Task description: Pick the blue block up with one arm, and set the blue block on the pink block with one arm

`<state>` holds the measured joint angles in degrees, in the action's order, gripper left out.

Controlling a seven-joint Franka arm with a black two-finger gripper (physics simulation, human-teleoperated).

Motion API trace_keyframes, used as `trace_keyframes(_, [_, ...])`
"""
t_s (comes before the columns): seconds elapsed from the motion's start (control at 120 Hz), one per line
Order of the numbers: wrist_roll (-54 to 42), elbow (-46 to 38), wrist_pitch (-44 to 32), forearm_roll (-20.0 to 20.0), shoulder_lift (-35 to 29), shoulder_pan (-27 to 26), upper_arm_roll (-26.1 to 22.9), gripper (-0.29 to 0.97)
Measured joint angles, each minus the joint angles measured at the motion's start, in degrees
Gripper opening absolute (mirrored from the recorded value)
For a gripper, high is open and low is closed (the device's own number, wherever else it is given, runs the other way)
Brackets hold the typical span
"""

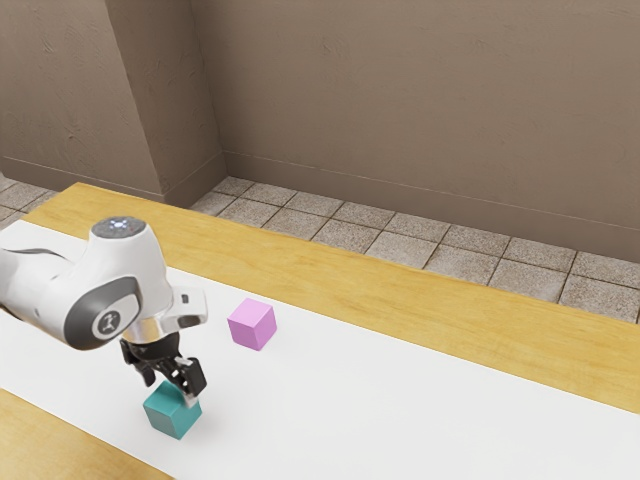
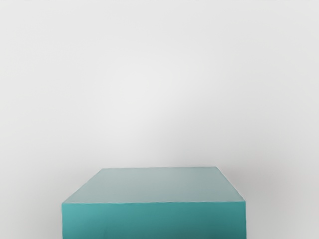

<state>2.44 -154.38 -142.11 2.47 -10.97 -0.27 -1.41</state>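
Beige walls (image 1: 400, 90) back a wooden tabletop (image 1: 420, 300). Near its front edge the pincer (image 1: 172, 385) sits at the blue block (image 1: 170, 414); whether it grips, I cannot tell. The block looks unlifted. The pink block (image 1: 251, 324), toward the tabletop's middle, is bare, so lifting and stacking remain.

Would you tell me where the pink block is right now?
In the exterior view, the pink block sits on the white mat, apart from the blue block, which lies nearer the camera and toward the exterior view's left.
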Motion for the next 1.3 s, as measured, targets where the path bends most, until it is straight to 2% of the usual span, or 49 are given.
trace_keyframes(0.433, [0.0, -1.3, -1.9, 0.0, 0.4, 0.0, 0.1, 0.68])
trace_keyframes(1.008, [0.0, -1.0, -2.8, 0.1, 3.9, 0.0, 0.4, 0.68])
trace_keyframes(1.3, [0.0, -1.0, -2.8, 0.1, 3.8, 0.0, 0.5, 0.53])
